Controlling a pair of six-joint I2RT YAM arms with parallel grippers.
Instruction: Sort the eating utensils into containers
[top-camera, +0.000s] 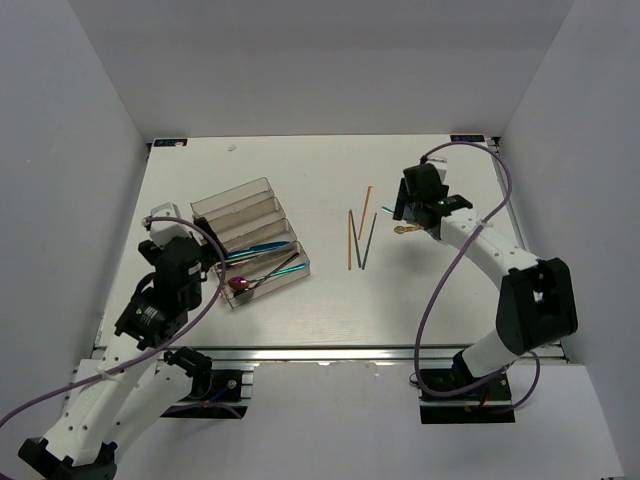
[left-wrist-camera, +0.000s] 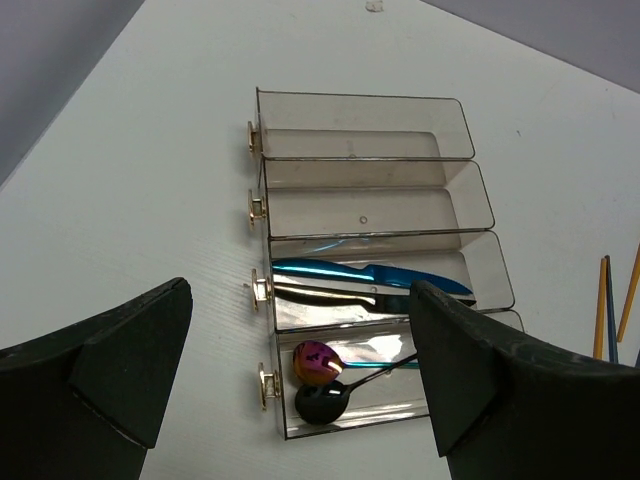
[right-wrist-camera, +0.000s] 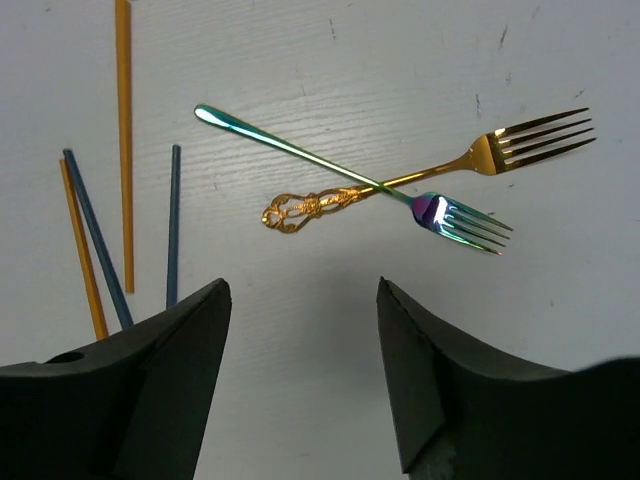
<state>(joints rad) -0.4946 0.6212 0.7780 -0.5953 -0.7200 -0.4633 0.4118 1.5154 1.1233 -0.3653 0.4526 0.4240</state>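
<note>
From above, I see my left arm (top-camera: 160, 300) folded close at the left end of the tray (top-camera: 232, 193), wrist bent toward it. My right arm (top-camera: 500, 265) stretches far out to the tray's right, its wrist tipped down over a gold fork (top-camera: 405, 230). Between that fork and the tray lie thin chopsticks (top-camera: 357, 240), loosely fanned on the white table (top-camera: 330, 310). Through the left wrist camera, the left gripper (left-wrist-camera: 300, 290) stands spread wide and holds nothing, its blunt black fingers (left-wrist-camera: 130, 350) framing the tray's near end. The tray is clear, smoky plastic, stepped, with long narrow bays and small gold knobs (left-wrist-camera: 257, 209) on the left end. Its second-nearest bay holds a glossy blue knife (left-wrist-camera: 370, 272) above a darker knife (left-wrist-camera: 330, 293). The nearest bay holds a purple-red iridescent spoon (left-wrist-camera: 317, 362) touching a matt black spoon (left-wrist-camera: 320, 403). Through the right wrist camera, the right gripper (right-wrist-camera: 300, 290) hangs parted with nothing between its fingers, above two crossed forks. The gold fork has an ornate scrolled handle, and a slim green-purple iridescent fork (right-wrist-camera: 300, 152) lies across it. On the tray side of them lie the straight chopsticks, two orange and two blue.
</note>
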